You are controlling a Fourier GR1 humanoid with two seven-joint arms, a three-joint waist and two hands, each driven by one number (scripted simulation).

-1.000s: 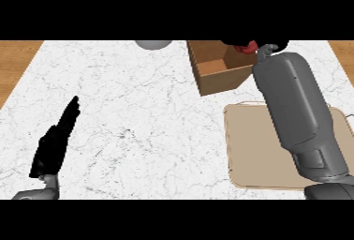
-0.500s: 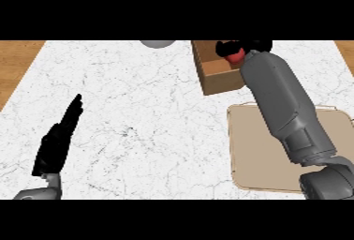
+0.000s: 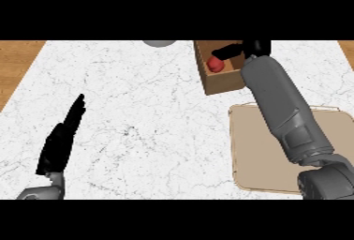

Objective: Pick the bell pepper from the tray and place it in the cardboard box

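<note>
My right hand (image 3: 243,48) is at the top of the frame, right of centre, over the cardboard box (image 3: 223,80). Thumb and fingers are partly spread, thumb pointing left toward the bell pepper (image 3: 215,64). The bell pepper is red, sits inside the box opening, just below and left of the thumb tip. Can't tell whether the thumb touches it or there is a gap; nothing of the hand curls round the pepper as far as I can see. Right forearm runs from the lower right corner up across the tray (image 3: 257,145) to the box and hides the box's right side and part of the tray. The tray is tan, flat, at the lower right of the frame, just below the box; the part not covered by my arm shows nothing on it. The box is brown, open at the top, at the upper centre-right, its near wall facing the tray. My left hand (image 3: 61,141) is at the lower left, fingers straight and together, pointing up and slightly right, holding nothing, well apart from box and tray. The counter (image 3: 138,117) is white marble with grey veining; wood floor strips show at the upper left and upper right edges. A grey round object (image 3: 159,43) is cut off by the top edge, left of the box; can't tell what it is.
</note>
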